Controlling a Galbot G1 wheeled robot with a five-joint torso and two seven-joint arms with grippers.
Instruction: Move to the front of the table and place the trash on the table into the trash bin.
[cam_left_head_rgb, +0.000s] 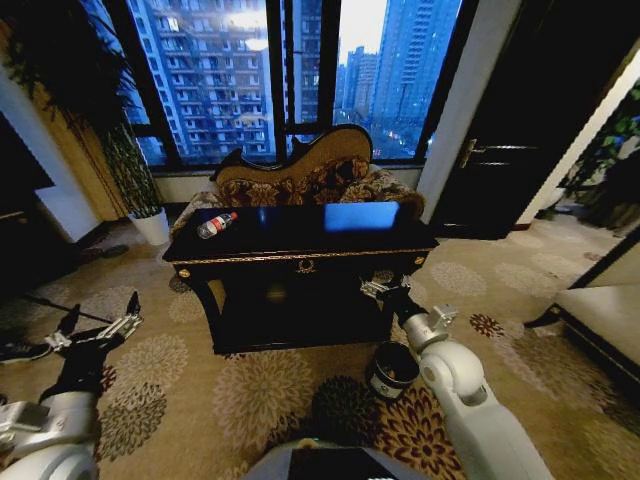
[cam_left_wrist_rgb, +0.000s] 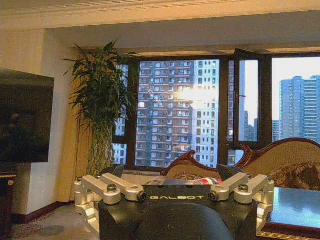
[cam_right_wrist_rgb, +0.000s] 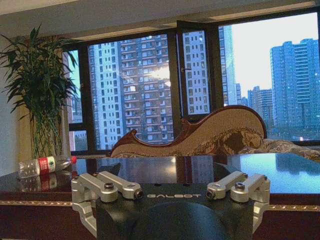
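The glossy black table (cam_left_head_rgb: 300, 262) with gold trim stands ahead at mid-view. The trash, a clear plastic bottle (cam_left_head_rgb: 216, 224) with a red label and cap, lies on its side at the table top's left end. It is also the bottle (cam_right_wrist_rgb: 44, 165) in the right wrist view, and a bit of the bottle (cam_left_wrist_rgb: 209, 181) shows above the left wrist. The round black trash bin (cam_left_head_rgb: 392, 370) sits on the carpet in front of the table's right part. My right gripper (cam_left_head_rgb: 388, 285) hangs open before the table's front edge, above the bin. Low at the left, my left gripper (cam_left_head_rgb: 98, 322) is open and empty.
A patterned sofa (cam_left_head_rgb: 310, 178) stands right behind the table under the big windows. A potted plant (cam_left_head_rgb: 135, 190) is at the back left, a dark door (cam_left_head_rgb: 520, 130) at the back right, low furniture (cam_left_head_rgb: 600, 320) at the right edge. Open carpet (cam_left_head_rgb: 250, 390) lies before the table.
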